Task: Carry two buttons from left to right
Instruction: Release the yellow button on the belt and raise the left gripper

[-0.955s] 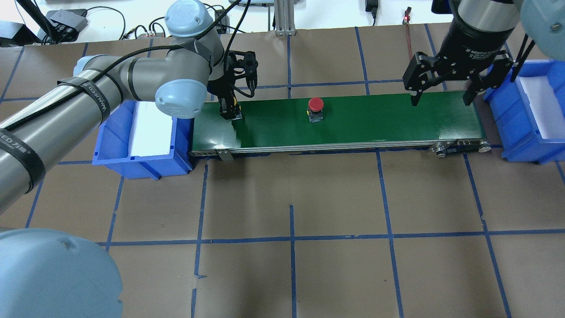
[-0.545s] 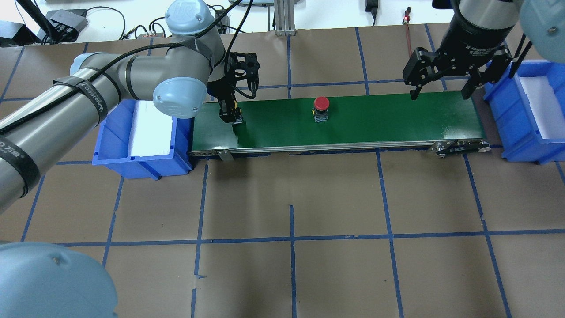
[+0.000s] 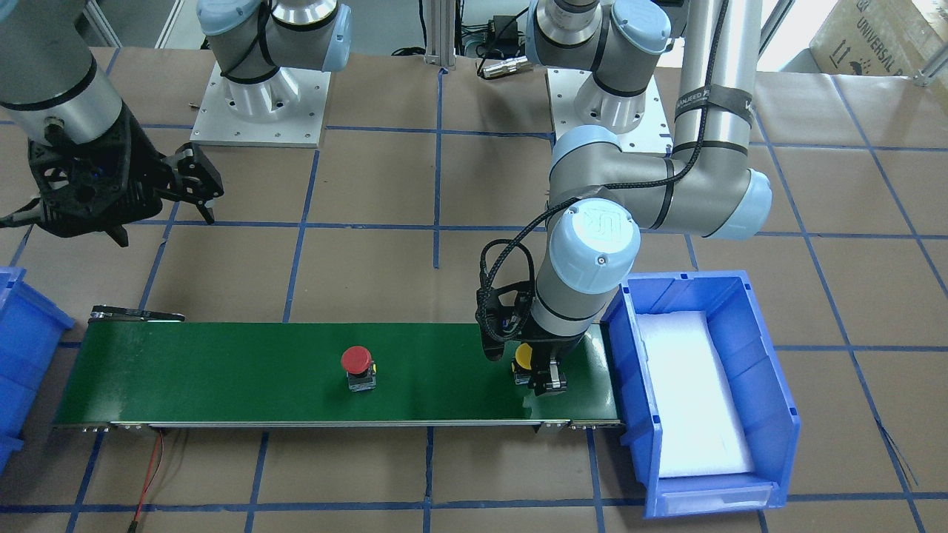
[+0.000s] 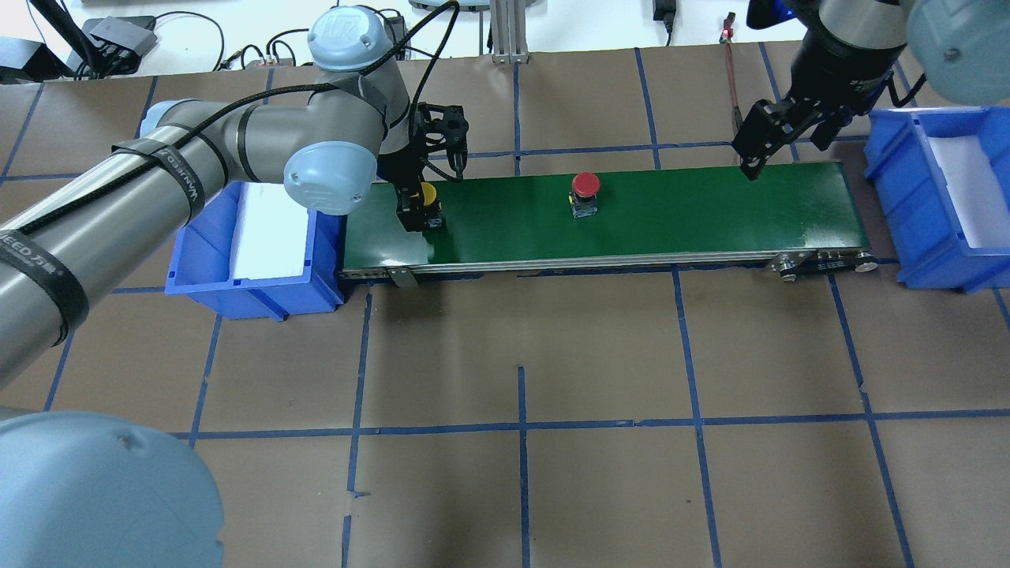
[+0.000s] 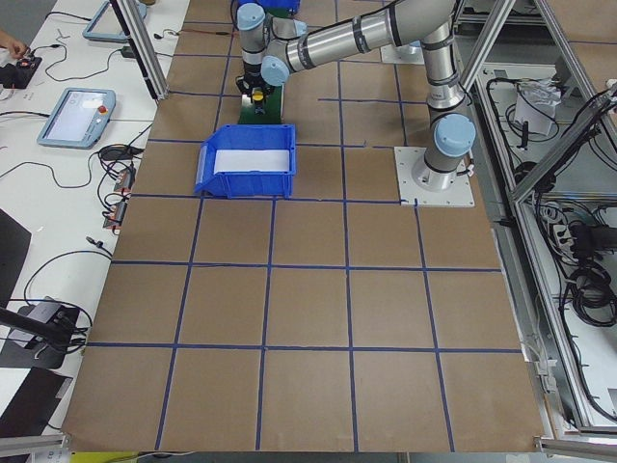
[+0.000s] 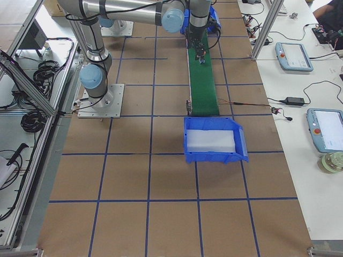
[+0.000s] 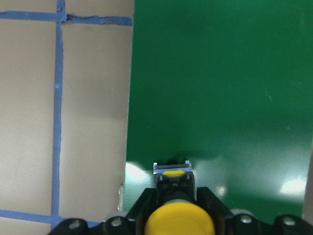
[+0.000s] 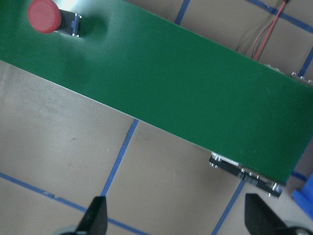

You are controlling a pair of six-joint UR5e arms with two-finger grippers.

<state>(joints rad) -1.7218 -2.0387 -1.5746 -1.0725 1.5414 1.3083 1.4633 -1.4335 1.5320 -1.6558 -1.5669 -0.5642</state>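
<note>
The left tool [image 4: 420, 217] is opening around the yellow button [image 4: 427, 193], its fingers [image 7: 146, 205] loosely beside the black base on both sides in the left wrist view. The base sits low on the green belt [image 4: 671, 213], at the belt's left end in the overhead view. A blue bin [image 4: 237, 296] stands just beside that end.

The red button [image 4: 585, 193] stands upright and alone near the belt's middle, well apart from both tools.

The right tool [image 4: 785, 146] hangs at the upper right of the overhead view with its fingers spread wide. It holds nothing and sits over the belt's far edge and the brown counter [image 4: 521, 355]. A second blue bin [image 4: 931, 260] sits past the belt's right end.
</note>
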